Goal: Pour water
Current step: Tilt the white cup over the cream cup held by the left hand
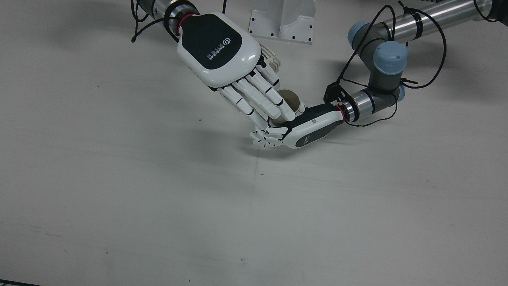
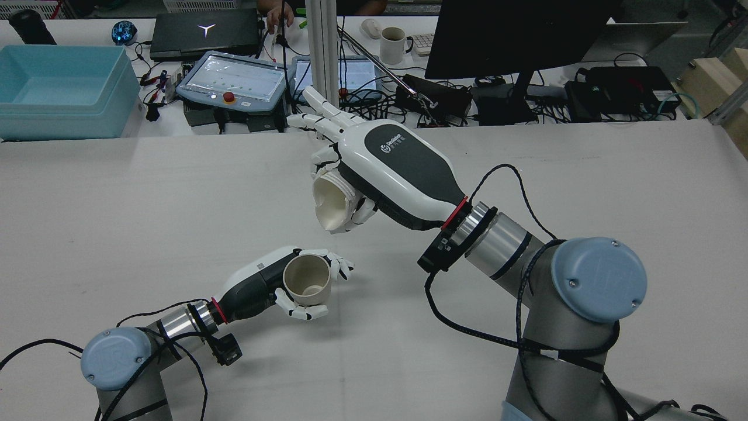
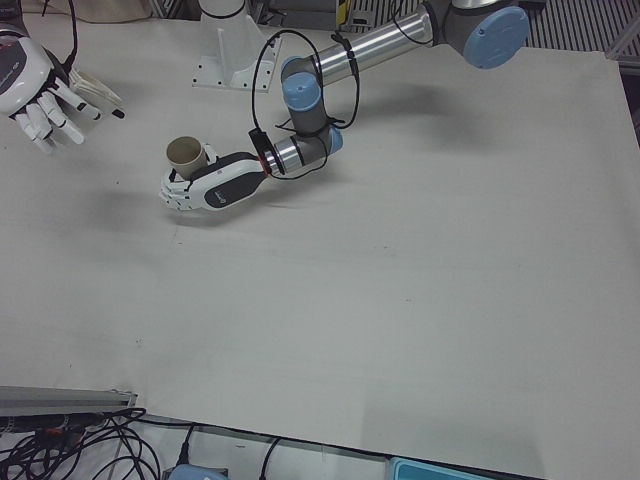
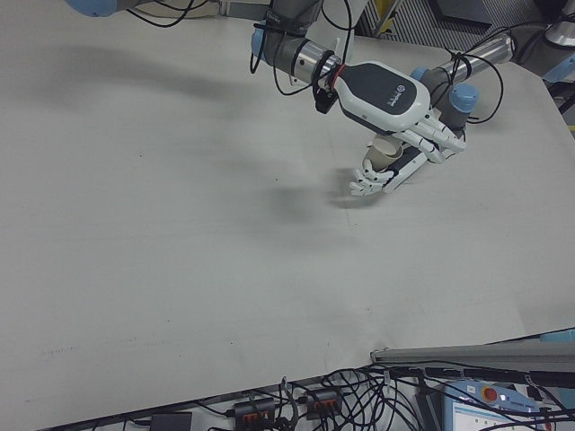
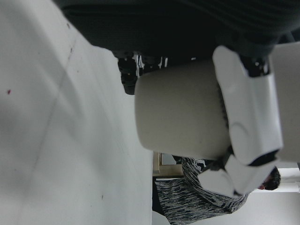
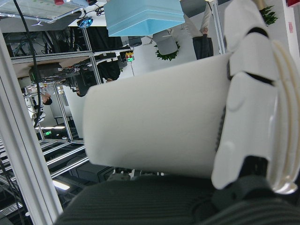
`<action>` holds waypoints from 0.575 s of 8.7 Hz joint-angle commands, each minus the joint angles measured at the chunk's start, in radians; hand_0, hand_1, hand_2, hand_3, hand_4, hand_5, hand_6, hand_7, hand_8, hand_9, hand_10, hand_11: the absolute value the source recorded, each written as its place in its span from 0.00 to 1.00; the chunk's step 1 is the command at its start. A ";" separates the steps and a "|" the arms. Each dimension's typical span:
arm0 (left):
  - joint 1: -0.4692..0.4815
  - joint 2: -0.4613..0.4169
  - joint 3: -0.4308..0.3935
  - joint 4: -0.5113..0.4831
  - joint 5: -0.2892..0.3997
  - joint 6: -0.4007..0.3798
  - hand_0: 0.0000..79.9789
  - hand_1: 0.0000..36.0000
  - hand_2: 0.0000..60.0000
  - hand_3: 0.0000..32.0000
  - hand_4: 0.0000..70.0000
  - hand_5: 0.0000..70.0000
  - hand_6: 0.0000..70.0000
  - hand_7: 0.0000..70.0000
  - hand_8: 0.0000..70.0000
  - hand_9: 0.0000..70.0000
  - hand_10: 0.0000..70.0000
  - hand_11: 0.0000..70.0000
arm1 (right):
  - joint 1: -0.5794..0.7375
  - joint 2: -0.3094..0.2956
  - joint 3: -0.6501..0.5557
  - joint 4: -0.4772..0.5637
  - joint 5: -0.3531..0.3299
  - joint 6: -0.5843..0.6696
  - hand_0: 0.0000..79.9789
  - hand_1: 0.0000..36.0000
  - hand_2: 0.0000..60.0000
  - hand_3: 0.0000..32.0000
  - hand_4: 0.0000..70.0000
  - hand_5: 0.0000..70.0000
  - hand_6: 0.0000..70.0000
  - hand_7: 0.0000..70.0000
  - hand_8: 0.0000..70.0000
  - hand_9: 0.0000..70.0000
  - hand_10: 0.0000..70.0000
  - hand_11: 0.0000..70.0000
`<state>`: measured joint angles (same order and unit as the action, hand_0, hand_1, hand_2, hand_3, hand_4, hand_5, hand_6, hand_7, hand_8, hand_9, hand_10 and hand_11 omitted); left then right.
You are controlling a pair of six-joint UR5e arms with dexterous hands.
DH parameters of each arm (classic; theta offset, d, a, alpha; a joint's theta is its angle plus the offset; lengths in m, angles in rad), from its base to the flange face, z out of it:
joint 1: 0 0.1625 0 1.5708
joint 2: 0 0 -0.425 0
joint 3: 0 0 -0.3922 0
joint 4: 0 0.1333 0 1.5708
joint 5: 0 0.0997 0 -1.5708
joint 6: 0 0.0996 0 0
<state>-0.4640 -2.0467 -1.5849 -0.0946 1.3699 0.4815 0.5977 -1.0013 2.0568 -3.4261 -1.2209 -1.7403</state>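
Rear view, left to right. Your left hand [image 2: 266, 286], fingers wrapped round a tan paper cup [image 2: 307, 279], holds it upright just above the grey table [image 2: 117, 199]. Your right hand [image 2: 380, 169], fingers clamped on a stack of white thin-walled cups [image 2: 331, 202], tips it, rim visibly pinched: light, crushable. Grip mid-wall, gently. The cups look empty.

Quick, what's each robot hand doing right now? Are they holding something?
Left hand: shut on an upright beige paper cup, low over the table.
Right hand: shut on a tilted stack of white paper cups, raised above the other.
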 commanded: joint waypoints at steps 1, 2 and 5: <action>0.002 -0.016 0.006 0.003 0.002 0.000 0.65 0.57 0.71 0.00 0.68 1.00 0.40 0.59 0.24 0.36 0.16 0.25 | -0.002 0.020 -0.006 -0.018 -0.003 -0.018 0.80 0.65 0.25 0.00 1.00 1.00 0.17 0.25 0.02 0.03 0.14 0.21; 0.001 -0.013 0.006 0.003 0.002 -0.001 0.65 0.58 0.72 0.00 0.68 1.00 0.40 0.59 0.24 0.36 0.16 0.25 | -0.004 0.018 -0.006 -0.016 -0.003 -0.018 0.80 0.65 0.25 0.00 1.00 1.00 0.17 0.25 0.02 0.03 0.13 0.21; -0.059 0.002 0.000 0.007 0.003 -0.018 0.65 0.58 0.71 0.00 0.68 1.00 0.40 0.59 0.23 0.36 0.16 0.25 | 0.001 -0.039 0.012 -0.001 0.120 0.074 0.75 0.59 0.27 0.00 1.00 0.95 0.16 0.21 0.02 0.02 0.13 0.20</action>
<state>-0.4712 -2.0551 -1.5805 -0.0905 1.3713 0.4737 0.5959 -1.0010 2.0603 -3.4379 -1.2069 -1.7483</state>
